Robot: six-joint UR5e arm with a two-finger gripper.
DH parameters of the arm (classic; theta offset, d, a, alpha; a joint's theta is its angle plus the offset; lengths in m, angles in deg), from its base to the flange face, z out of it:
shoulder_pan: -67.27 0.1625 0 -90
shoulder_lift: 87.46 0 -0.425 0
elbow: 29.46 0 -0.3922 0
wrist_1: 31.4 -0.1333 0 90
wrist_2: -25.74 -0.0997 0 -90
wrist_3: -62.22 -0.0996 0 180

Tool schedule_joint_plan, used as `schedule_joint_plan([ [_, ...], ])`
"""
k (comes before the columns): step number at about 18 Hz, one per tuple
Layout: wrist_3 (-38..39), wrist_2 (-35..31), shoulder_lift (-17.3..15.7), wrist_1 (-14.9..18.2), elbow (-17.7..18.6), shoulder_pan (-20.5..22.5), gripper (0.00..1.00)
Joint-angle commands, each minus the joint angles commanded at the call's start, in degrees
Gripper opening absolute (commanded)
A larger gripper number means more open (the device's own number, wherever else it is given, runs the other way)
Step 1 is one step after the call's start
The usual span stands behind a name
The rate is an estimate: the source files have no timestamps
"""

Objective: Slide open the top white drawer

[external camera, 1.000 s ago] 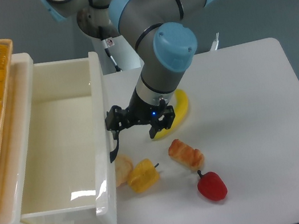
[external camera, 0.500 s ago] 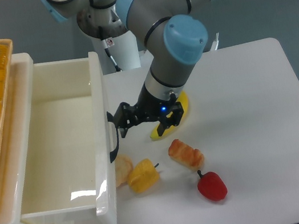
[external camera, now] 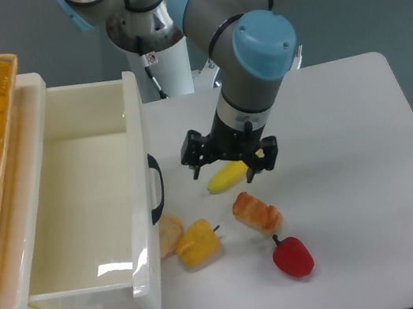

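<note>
Camera view: top white drawer (external camera: 79, 201) stands open; the spread, empty hand (external camera: 228, 159) is well above the banana (external camera: 226, 176).

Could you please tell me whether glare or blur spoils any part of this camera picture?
In the fixed camera view, a bright glare patch sits on the floor of the top white drawer near its front; the gripper and the table are sharp, with soft shadows only.
</note>
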Motion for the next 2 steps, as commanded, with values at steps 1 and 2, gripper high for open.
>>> schedule_joint_plan([
  [1, -1.2, -1.7, 0.3, 0.1, 0.1, 0.0, 1.0],
  [2, -1.8, -2.6, 0.4, 0.2, 0.2, 0.2, 1.0],
])
